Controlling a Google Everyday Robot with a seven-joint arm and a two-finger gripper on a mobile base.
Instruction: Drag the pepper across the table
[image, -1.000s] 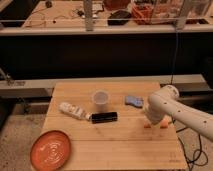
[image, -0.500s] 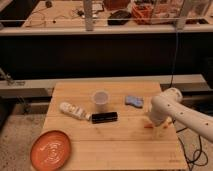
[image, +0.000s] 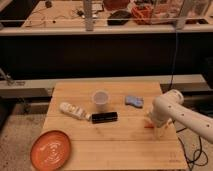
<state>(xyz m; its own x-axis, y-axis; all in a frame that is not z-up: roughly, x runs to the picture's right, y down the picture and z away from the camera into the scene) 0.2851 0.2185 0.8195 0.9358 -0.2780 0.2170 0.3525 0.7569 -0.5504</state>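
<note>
Pincer (image: 156, 129) spread wide and grasping nothing, I hang low at the frame's right, just beside the pepper (image: 148, 125) on the table (image: 120, 147).

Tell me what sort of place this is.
Likely a robotics lab or workshop: cluttered workbench behind, plank table, and a robot's end effector by the pepper near the table's right edge.

- The pepper (image: 148, 126): small, slender, orange-red, lying on the right part of the bench, partly hidden.
- The bench (image: 115, 147): a light, rectangular top of wooden planks with visible seams.
- The gripper (image: 156, 131): down at the pepper, fingers spread wide.
</note>
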